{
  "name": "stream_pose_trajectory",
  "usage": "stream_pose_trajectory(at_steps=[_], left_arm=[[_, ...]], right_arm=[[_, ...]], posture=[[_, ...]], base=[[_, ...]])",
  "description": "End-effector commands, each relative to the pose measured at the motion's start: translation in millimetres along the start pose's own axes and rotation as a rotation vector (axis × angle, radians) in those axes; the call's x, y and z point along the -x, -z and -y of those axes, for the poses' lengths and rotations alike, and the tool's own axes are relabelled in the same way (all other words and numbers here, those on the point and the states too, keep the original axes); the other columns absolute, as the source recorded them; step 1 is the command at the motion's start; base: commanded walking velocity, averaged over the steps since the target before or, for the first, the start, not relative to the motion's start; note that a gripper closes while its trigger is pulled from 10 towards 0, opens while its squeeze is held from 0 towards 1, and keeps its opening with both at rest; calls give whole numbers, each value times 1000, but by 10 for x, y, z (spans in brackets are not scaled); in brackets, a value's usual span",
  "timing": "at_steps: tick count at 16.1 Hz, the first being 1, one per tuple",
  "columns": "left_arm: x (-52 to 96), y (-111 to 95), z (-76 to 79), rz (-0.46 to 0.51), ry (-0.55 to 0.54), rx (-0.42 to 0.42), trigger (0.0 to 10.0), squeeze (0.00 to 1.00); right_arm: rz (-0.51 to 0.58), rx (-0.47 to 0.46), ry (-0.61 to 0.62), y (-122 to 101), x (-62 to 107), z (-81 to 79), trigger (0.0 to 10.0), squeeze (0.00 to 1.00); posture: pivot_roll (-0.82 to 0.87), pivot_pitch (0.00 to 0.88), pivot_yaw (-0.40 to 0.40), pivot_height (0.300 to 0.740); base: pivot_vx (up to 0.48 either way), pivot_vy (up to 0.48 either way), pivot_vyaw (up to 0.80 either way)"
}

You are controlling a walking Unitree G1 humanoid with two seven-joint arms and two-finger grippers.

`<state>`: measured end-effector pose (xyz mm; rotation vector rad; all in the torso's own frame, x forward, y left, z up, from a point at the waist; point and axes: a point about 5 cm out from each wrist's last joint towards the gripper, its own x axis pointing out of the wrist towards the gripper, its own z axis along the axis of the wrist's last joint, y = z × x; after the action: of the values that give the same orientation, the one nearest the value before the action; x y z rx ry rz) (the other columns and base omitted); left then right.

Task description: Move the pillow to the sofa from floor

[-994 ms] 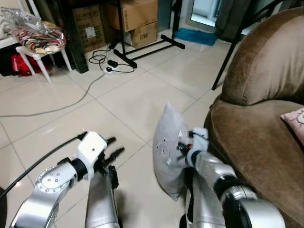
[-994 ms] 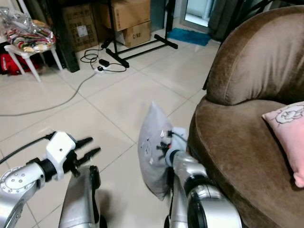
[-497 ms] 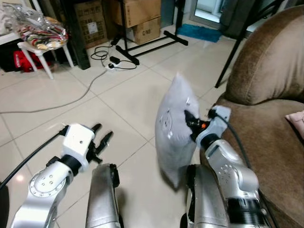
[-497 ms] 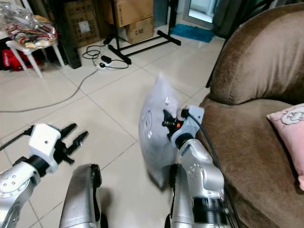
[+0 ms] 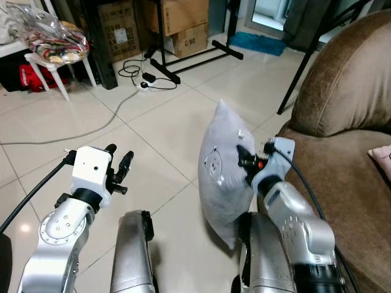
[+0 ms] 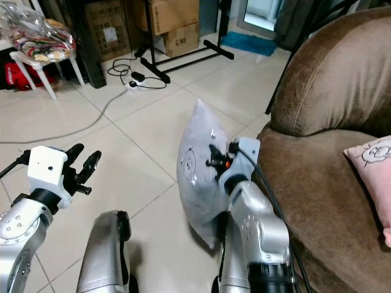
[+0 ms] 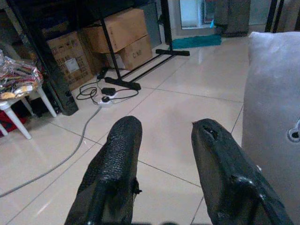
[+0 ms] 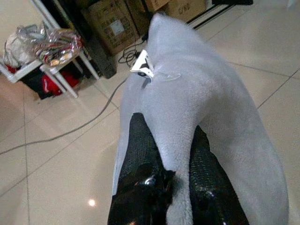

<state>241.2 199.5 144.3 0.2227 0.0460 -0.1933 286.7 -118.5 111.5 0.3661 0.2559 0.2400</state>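
nearest the camera, the right gripper (image 8: 166, 154) is clenched on the grey pillow (image 5: 223, 168), its 2 black fingers (image 8: 138, 145) pinching a fold of the fabric between them. the pillow hangs upright in the air above the tiled floor (image 5: 159, 128), off the ground, just beside the front edge of the brown sofa (image 5: 342, 152) but not on it (its lower corner dangles near the robot's right arm). a small round emblem shows on the pillow's face.

to the left, the left gripper (image 7: 161, 140) hovers over the tiles with its 2 fingers spread apart and nothing between them, well apart from the pillow.

on the sofa seat, at the far right, lies a pink cushion (image 6: 374, 165) with a pale printed figure.

further back, a grey cable (image 5: 73, 137) runs across the floor to a power strip (image 5: 142, 88). behind that stand a black stand (image 5: 189, 58), cardboard boxes (image 5: 177, 24), a white stool (image 5: 52, 70) holding a bag of colourful things, and a teal mat (image 5: 259, 44) by the doorway.
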Motion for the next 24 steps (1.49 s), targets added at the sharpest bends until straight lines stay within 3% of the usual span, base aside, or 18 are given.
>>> stream_pose_trajectory(at_steps=[1,6,15,24], left_arm=[[-9,-46,-2,11,-11,-5,10000,0],[-41,-42,18,7,-18,7,10000,0],[-30,-27,74,16,-52,-96,10000,0],[-24,-2,109,16,-41,-98,10000,0]], right_arm=[[67,32,-15,-171,19,-59,10000,0],[65,42,4,-182,25,-40,10000,0],[48,37,42,-159,43,21,10000,0],[39,38,69,-141,74,81,10000,0]], posture=[[-10,0,-13,506],[-17,0,-8,541],[-12,0,-18,636],[-11,0,-25,726]], base=[[0,0,0],[0,0,0],[0,0,0],[0,0,0]])
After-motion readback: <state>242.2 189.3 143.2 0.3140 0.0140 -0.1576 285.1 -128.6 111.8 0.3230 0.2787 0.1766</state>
